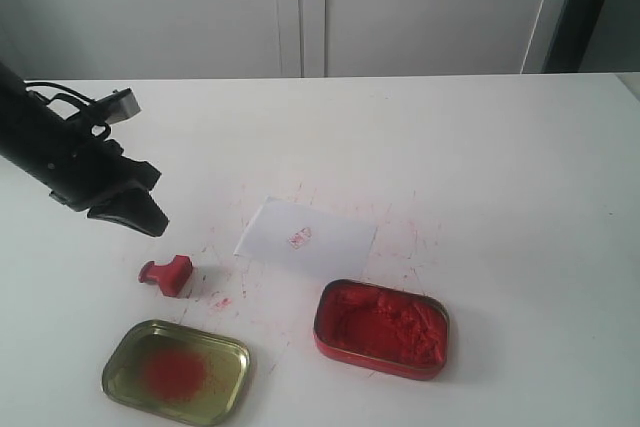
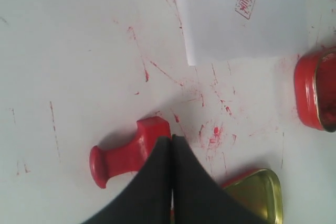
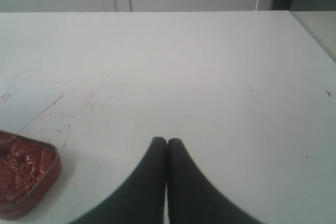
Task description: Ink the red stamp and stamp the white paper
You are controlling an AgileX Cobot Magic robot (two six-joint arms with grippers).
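Observation:
The red stamp (image 1: 167,274) lies on its side on the table, left of the white paper (image 1: 306,238); it also shows in the left wrist view as the red stamp (image 2: 123,153). The paper (image 2: 247,19) bears a red imprint. My left gripper (image 1: 148,219) hangs shut and empty above and to the upper left of the stamp, not touching it; its tips (image 2: 171,139) overlap the stamp's base in the wrist view. My right gripper (image 3: 167,141) is shut over bare table and is out of the exterior view.
A red tin of lumpy ink paste (image 1: 381,328) sits at the front right of the paper, and a shallow gold tin with a red smear (image 1: 176,371) at the front left. Red ink specks mark the tabletop around the paper.

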